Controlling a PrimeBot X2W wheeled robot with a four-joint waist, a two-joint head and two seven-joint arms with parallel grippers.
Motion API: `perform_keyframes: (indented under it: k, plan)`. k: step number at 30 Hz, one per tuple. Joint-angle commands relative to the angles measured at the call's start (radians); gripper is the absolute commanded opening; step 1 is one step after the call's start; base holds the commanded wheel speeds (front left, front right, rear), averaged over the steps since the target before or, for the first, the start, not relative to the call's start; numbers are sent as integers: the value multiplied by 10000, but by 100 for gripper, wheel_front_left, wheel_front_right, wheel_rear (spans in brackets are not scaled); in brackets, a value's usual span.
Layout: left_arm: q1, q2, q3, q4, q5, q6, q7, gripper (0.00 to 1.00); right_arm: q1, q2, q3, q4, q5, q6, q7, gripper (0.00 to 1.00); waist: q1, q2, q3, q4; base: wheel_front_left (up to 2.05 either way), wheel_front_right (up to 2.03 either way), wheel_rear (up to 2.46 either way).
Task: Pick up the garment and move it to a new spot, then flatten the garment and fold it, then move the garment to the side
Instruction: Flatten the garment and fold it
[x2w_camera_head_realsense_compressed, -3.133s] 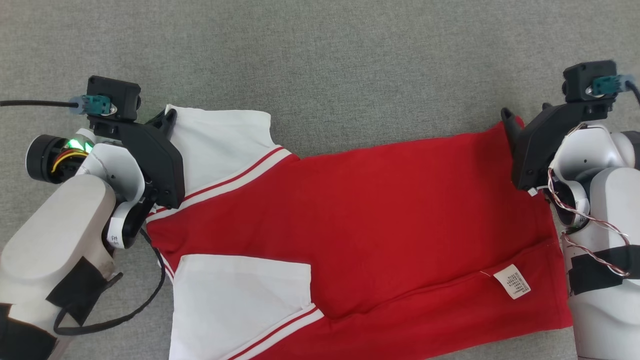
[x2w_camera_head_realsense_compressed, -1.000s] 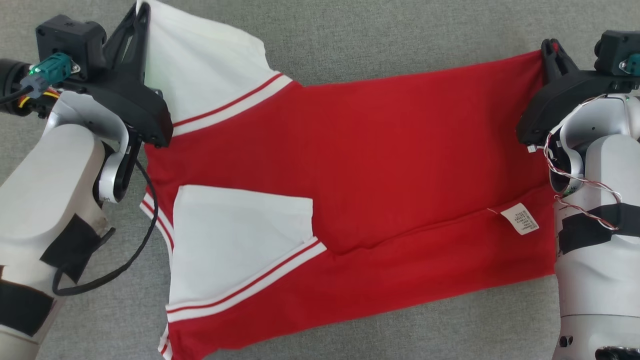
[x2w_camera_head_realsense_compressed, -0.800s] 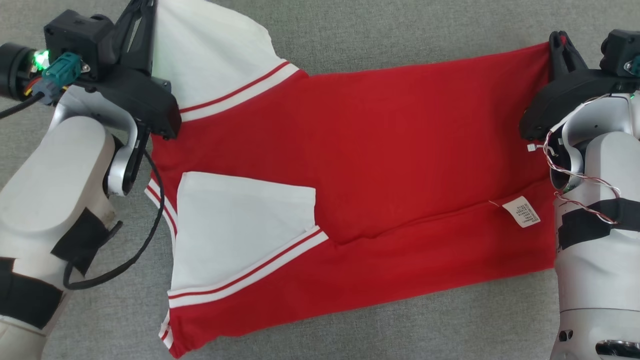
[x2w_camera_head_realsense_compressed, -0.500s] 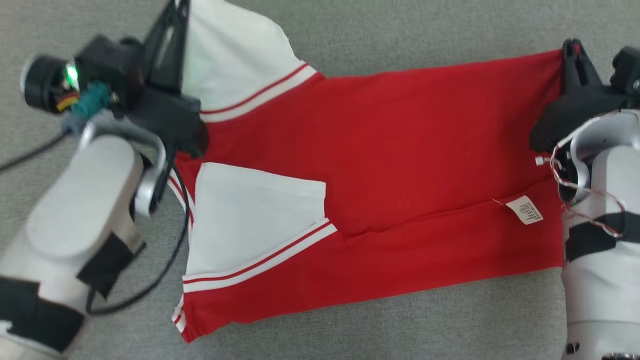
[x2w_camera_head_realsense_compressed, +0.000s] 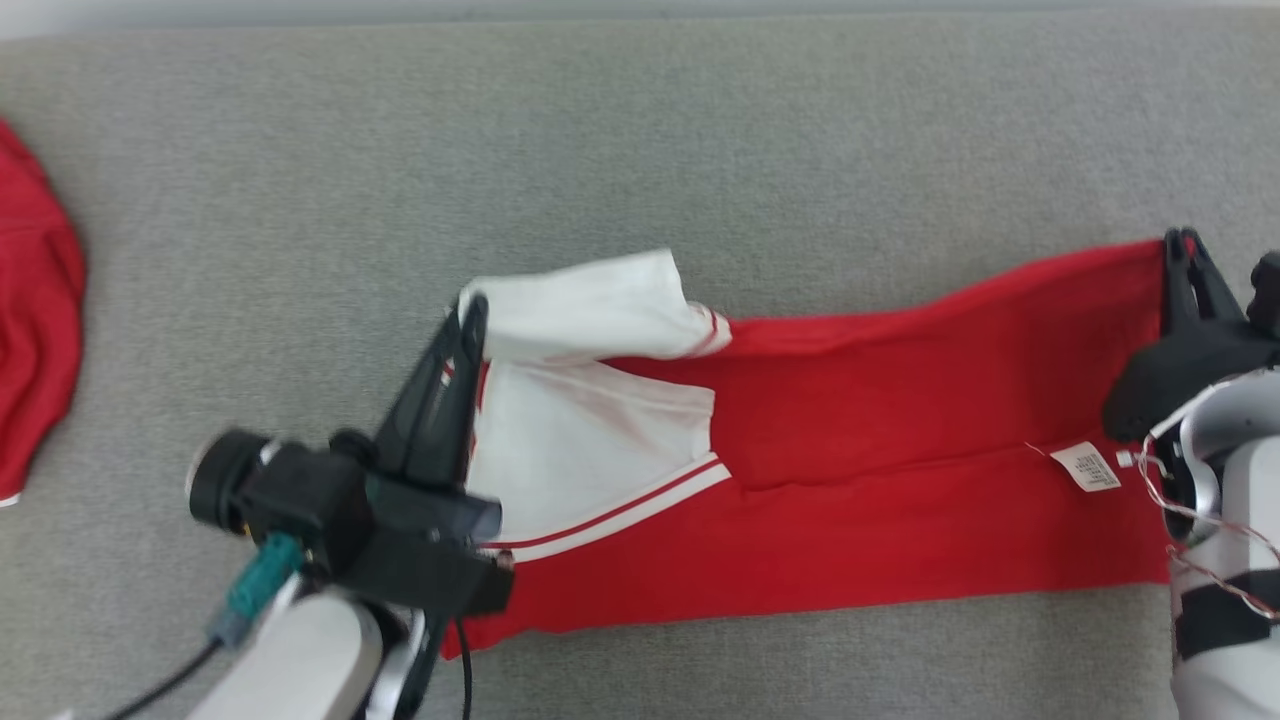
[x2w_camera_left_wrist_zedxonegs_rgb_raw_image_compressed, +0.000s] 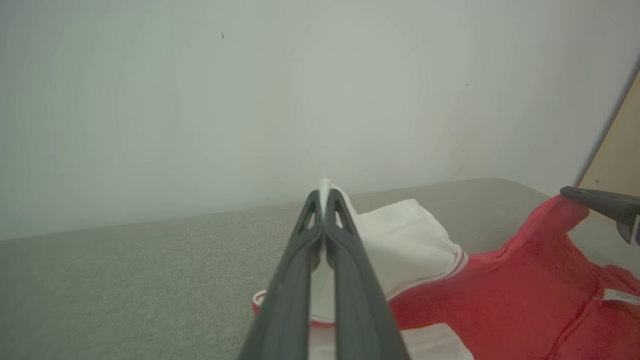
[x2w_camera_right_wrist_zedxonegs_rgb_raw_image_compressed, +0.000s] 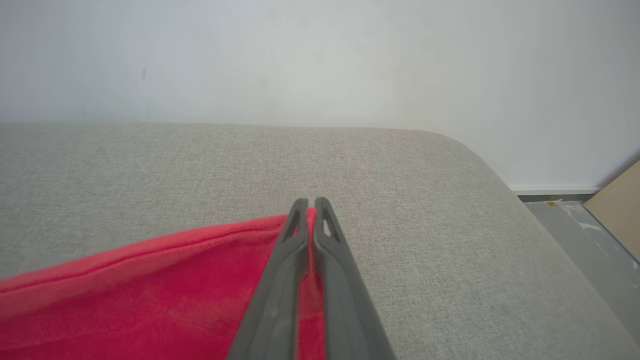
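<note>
Garment (x2w_camera_head_realsense_compressed: 880, 520) lies half-folded lengthwise on the grey cushion (x2w_camera_head_realsense_compressed: 640, 150), left gripper (x2w_camera_head_realsense_compressed: 472, 306) jaws clamped on its white sleeve (x2w_camera_head_realsense_compressed: 590, 305), right gripper (x2w_camera_head_realsense_compressed: 1181, 246) jaws clamped on its far right corner; folding looks unfinished, with moving it aside left to do

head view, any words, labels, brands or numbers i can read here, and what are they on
Care label sewn to the red part of the garment: rows of small dark print, too small and blurred to read.
Same care label at the right edge of the left wrist view: blurred, unreadable.
No other word, brand, number or sign can be made out.
</note>
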Motion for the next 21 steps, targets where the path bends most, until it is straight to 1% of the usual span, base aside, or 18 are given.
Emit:
perform_keyframes:
  k: [1, 3, 5, 9, 12, 16, 18, 21]
  plan:
    - [645, -136, 99, -244, 80, 70, -27, 0, 400, -133, -72, -128, 33, -20, 98, 0, 2, 0, -393, 406, 0, 0, 0]
    - [1172, -291, 82, -375, 73, -9, -26, 0, 733, -243, -165, -228, 67, -20, 242, 0, 2, 0, -509, 515, 0, 0, 0]
    - [1379, -328, 66, -378, 113, -44, -26, 0, 896, -298, -191, -270, 40, -20, 332, 0, 2, 0, -556, 550, 0, 0, 0]
    - [2160, -643, 13, -230, 83, -154, -28, 0, 1346, -499, -239, -344, -21, -20, 603, 0, 2, 0, -755, 609, 0, 0, 0]
    - [2593, -773, -64, -37, 148, -228, -27, 0, 1630, -680, -122, -219, 2, -20, 803, 0, 2, 0, -890, 623, 0, 0, 0]
    - [2949, -911, -142, 277, 207, -288, -27, 0, 1801, -1081, 149, 277, 198, -20, 766, 0, 2, 0, -980, 620, 0, 0, 0]
    - [3096, -934, -237, 549, 273, -303, -27, 0, 1840, -1323, 362, 831, 362, -20, 620, 0, 2, 0, -1027, 640, 0, 0, 0]
    - [3132, -970, -296, 819, 393, -268, -28, 0, 1836, -1526, 597, 1354, 445, -20, 474, 0, 2, 0, -1068, 649, 0, 0, 0]
